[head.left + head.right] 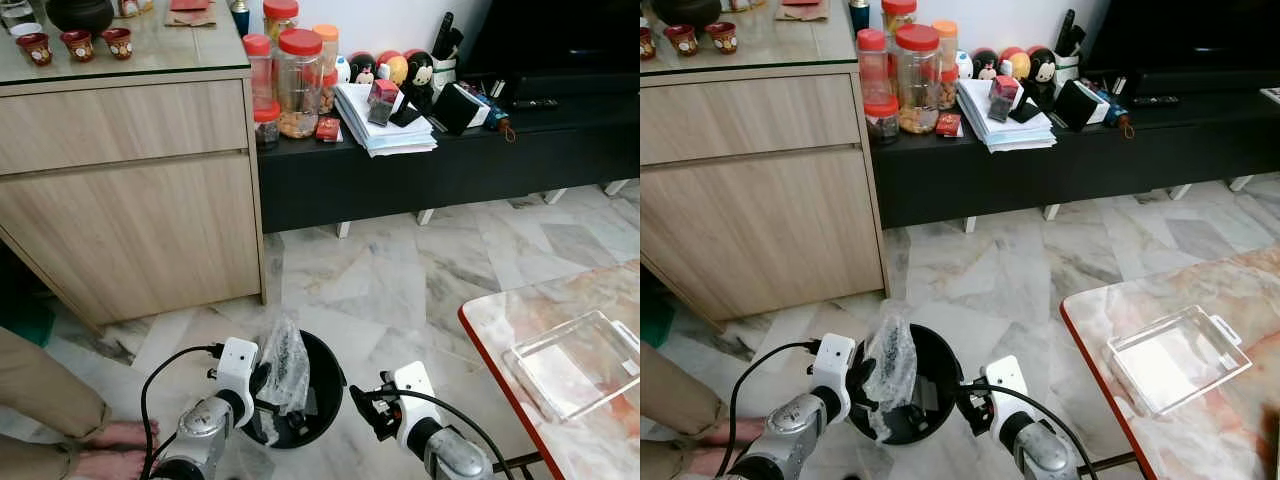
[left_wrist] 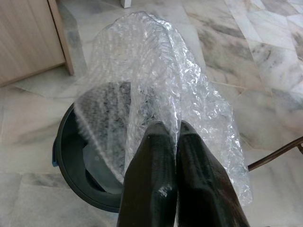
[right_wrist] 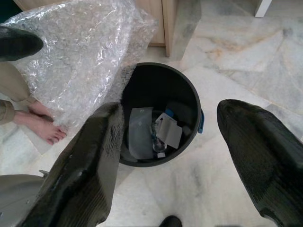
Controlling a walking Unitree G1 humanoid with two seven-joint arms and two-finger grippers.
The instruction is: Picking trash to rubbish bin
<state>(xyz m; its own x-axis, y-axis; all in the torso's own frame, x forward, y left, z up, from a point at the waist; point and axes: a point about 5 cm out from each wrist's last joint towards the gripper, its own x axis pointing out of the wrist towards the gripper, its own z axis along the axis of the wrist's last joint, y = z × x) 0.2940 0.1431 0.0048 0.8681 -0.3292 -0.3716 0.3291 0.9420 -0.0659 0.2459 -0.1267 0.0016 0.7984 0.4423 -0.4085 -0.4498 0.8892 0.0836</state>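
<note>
A crumpled sheet of clear bubble wrap (image 1: 285, 365) hangs over the black round rubbish bin (image 1: 325, 385) on the marble floor. My left gripper (image 2: 171, 132) is shut on the bubble wrap (image 2: 156, 80), holding it above the bin's rim (image 2: 71, 156). My right gripper (image 1: 368, 402) stands open just to the right of the bin, with nothing between its fingers (image 3: 90, 161). Inside the bin (image 3: 161, 104) lie scraps of paper and packaging (image 3: 163, 130).
A person's bare foot (image 1: 115, 440) and trouser leg (image 1: 40, 390) are at the lower left, close to the bin. A wooden cabinet (image 1: 130, 200) stands behind, a low black TV bench (image 1: 440, 160) with jars beyond, and a marble table (image 1: 500, 330) with a clear tray (image 1: 580, 360) at the right.
</note>
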